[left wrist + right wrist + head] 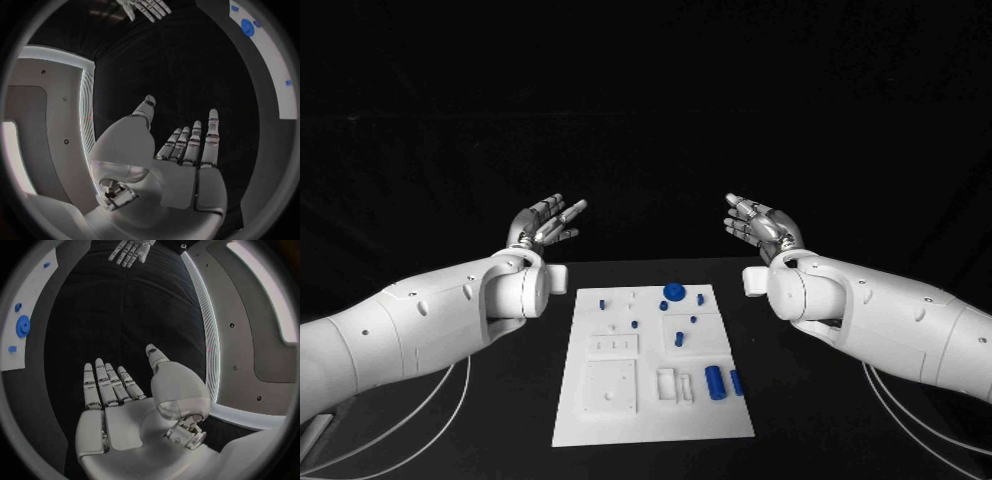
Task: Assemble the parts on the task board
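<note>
The counter (516, 400) is black, and the room behind it is dark. A white task board (653, 425) lies flat in the middle of the counter. Small blue parts sit on the board. A round blue part (674, 292) sits near the far edge, at about 12 o'clock on the board. Two blue tube parts (715, 382) lie side by side at about 4 o'clock. A small blue peg (679, 339) is near the middle. Some even smaller blue bits are by the far edge, but they are too tiny to tell what they are.

The left hand (545, 222) is up in the air at about 10 o'clock from the board, well apart from it. Its fingers (212, 135) are spread apart and hold nothing. The right hand (762, 225) is up at about 2 o'clock, also well apart from the board. Its fingers (100, 385) are apart too, and its palm is bare. The two palms face each other across the board.
</note>
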